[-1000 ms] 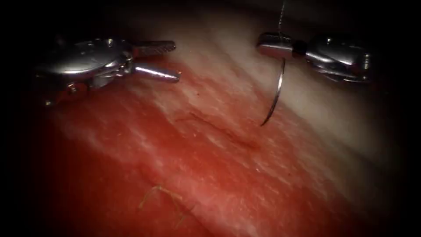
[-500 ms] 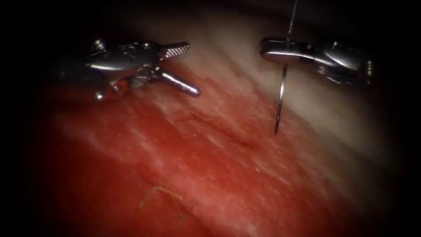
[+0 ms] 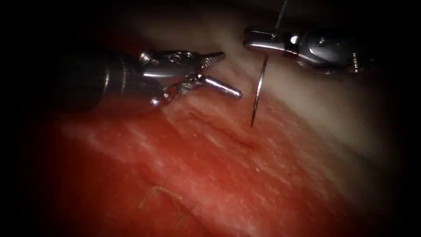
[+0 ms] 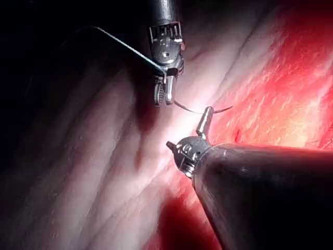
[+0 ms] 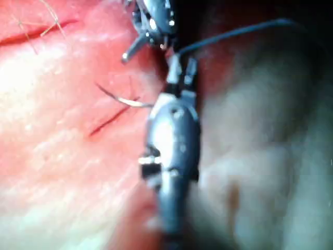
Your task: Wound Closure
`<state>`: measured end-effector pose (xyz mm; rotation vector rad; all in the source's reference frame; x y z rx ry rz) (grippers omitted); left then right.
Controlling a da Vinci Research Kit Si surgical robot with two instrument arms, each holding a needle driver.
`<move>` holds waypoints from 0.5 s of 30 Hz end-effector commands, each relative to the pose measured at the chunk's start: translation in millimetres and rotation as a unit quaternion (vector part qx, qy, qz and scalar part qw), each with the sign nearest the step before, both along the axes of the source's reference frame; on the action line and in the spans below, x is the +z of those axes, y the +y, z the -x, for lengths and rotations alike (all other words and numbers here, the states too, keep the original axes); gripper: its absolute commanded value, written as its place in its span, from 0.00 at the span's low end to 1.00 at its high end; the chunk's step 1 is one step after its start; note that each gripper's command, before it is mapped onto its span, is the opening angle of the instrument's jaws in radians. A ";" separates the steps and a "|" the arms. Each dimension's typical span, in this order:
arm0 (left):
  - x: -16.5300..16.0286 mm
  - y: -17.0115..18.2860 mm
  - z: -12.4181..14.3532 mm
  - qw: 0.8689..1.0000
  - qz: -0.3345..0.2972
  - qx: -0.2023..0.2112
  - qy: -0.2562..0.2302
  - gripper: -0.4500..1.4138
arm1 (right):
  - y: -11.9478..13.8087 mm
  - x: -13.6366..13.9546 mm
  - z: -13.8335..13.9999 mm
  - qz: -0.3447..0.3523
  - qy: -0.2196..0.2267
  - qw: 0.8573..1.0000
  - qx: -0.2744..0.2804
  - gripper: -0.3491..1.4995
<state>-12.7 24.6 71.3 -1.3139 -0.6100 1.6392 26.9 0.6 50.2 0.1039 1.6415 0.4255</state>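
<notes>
The tissue (image 3: 228, 184) carries a short cut (image 3: 219, 129) running down to the right. My right tool (image 3: 254, 41) is shut on the curved needle (image 3: 258, 90) near its thread end. The needle hangs down with its tip just above the cut's right end; I cannot tell whether it touches. Thread (image 3: 280, 15) rises from the jaws. My left tool (image 3: 231, 74) stands open and holds nothing, just left of the needle. In the left wrist view, the right tool (image 4: 164, 96) grips the needle (image 4: 200, 110) above the left tool (image 4: 187, 133). The right wrist view has the right tool (image 5: 181, 70), needle (image 5: 122, 99) and cut (image 5: 109, 121).
Yellowish cut thread ends (image 3: 160, 195) lie on the red tissue below the cut, left of centre; they also lie by another cut (image 5: 36, 34) in the right wrist view. Pale tissue (image 3: 333, 109) lies to the right. The thread (image 4: 125, 47) trails away from the right tool.
My left tool has moved right and down toward the needle, staying open. My right tool shifted left with the needle, bringing its tip nearer the cut.
</notes>
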 end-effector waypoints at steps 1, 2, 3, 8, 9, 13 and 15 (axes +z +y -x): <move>0.7 -0.1 0.4 1.000 -0.001 0.000 0.000 0.75 | -0.5 0.2 -1.0 0.000 0.003 1.000 0.000 0.00; 0.8 -0.1 0.4 1.000 0.000 -0.002 0.002 0.75 | -0.6 0.0 -1.3 0.001 0.006 1.000 0.002 0.00; 0.9 -0.3 0.5 1.000 -0.002 -0.003 0.002 0.75 | -0.6 -0.3 -1.6 0.001 0.010 1.000 0.004 0.00; 0.8 -0.8 1.0 1.000 -0.013 0.000 -0.009 0.72 | -0.6 -0.6 -2.7 0.022 0.015 1.000 0.002 0.00; 0.7 -0.9 1.1 1.000 -0.013 0.001 -0.010 0.72 | -0.6 -0.6 -3.2 0.035 0.015 0.999 0.002 0.00; 0.3 -1.2 1.3 0.999 -0.025 0.011 -0.028 0.71 | -0.8 -0.5 -4.0 0.075 0.000 0.997 0.006 0.00; 0.2 -1.3 1.4 0.999 -0.024 0.013 -0.030 0.69 | -0.9 -0.4 -4.1 0.075 -0.002 0.997 0.003 0.00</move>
